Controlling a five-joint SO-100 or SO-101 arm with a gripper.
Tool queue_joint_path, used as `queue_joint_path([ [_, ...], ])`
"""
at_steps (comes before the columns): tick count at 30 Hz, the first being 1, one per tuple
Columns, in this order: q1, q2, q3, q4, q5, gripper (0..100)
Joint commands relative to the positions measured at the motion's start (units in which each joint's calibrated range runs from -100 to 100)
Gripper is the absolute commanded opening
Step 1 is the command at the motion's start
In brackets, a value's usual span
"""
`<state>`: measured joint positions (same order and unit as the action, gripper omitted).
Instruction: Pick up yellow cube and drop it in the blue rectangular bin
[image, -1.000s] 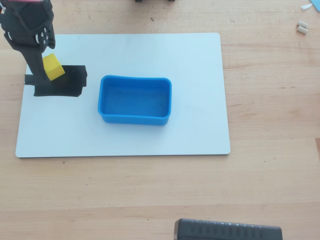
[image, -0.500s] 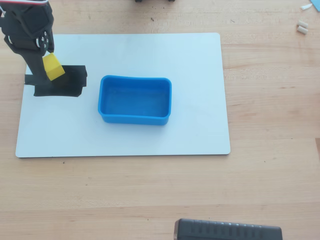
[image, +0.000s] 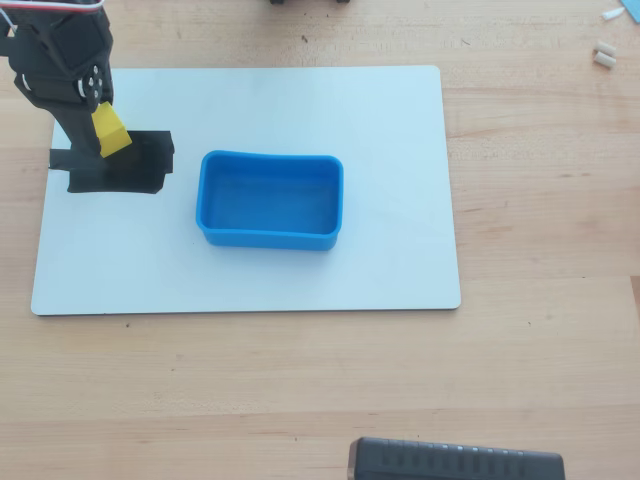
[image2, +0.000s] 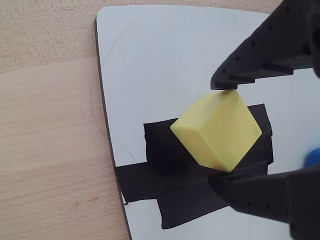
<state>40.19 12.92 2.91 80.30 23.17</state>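
We see the gripper (image2: 223, 131) clamped on the yellow cube (image2: 216, 128), pinching it corner to corner between its two black fingers; against the overhead view of a second ago the cube (image: 111, 131) has turned in the grasp and shows a narrower, tilted face, and it is still low at the black tape patch (image2: 170, 172) on the board; we judge the lift and the carry to the right not yet begun. The blue rectangular bin (image: 270, 237) sits empty near the middle of the white board (image: 390, 180), well apart from the cube on the left in the overhead view. The cube is matte and plain with crisp edges; the bin is smooth plastic with rounded corners and slightly bowed walls; the board is flat, glossy and round-cornered; the desk (image: 540, 200) is pale grained wood.
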Motion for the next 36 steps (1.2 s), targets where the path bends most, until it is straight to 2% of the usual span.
queue_joint_path([
  [1,-2.8,-4.4,-3.9,4.4,-1.9,14],
  [9,-11.9,-11.3,-18.9,19.5,-6.8,14],
  [13,-19.9,-19.1,-14.7,19.6,-9.6,14],
  [16,-25.8,-21.7,-11.2,17.9,-11.6,14],
  [22,-31.0,-30.7,8.7,4.2,-13.2,14],
  [27,-31.9,-31.4,12.0,2.1,-13.0,33],
  [31,-32.6,-34.3,13.7,2.1,-13.1,37],
  [34,-34.3,-42.9,19.6,1.6,-13.2,31],
  [36,-34.6,-50.3,25.8,0.5,-13.2,20],
])
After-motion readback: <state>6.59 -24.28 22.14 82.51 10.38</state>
